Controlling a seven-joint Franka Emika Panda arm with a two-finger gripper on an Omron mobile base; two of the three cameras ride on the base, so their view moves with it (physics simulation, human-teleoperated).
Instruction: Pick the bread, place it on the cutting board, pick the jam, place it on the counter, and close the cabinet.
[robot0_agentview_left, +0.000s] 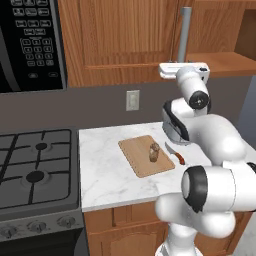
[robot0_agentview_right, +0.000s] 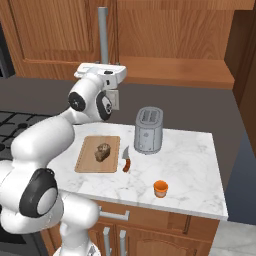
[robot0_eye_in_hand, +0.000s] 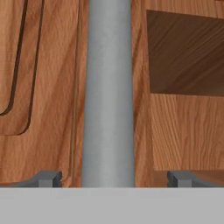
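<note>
The bread (robot0_agentview_left: 154, 151) (robot0_agentview_right: 102, 152), a small dark-brown chunk, lies on the light wooden cutting board (robot0_agentview_left: 137, 161) (robot0_agentview_right: 85, 161). The orange jam (robot0_agentview_right: 160, 188) jar stands on the white marble counter (robot0_agentview_right: 192, 157) (robot0_agentview_left: 105, 172) near its front edge. My gripper (robot0_eye_in_hand: 113, 178) (robot0_agentview_right: 103, 66) (robot0_agentview_left: 184, 65) is raised to the brown wall cabinet (robot0_agentview_left: 120, 35) (robot0_agentview_right: 50, 35). Its fingertips (robot0_eye_in_hand: 49, 178) stand open on either side of the grey bar handle (robot0_eye_in_hand: 108, 96) (robot0_agentview_right: 103, 35) (robot0_agentview_left: 184, 32), with a gap on each side. To the right of the handle the cabinet's inside and its shelf (robot0_agentview_right: 175, 70) (robot0_agentview_left: 220, 62) show.
A silver toaster (robot0_agentview_right: 148, 130) stands behind an orange-handled knife (robot0_agentview_right: 126, 162) (robot0_agentview_left: 176, 155), right of the board. A gas stove (robot0_agentview_left: 35, 165) adjoins the counter on the left, under a black microwave (robot0_agentview_left: 30, 40). A wall outlet (robot0_agentview_left: 132, 100) sits below the cabinet.
</note>
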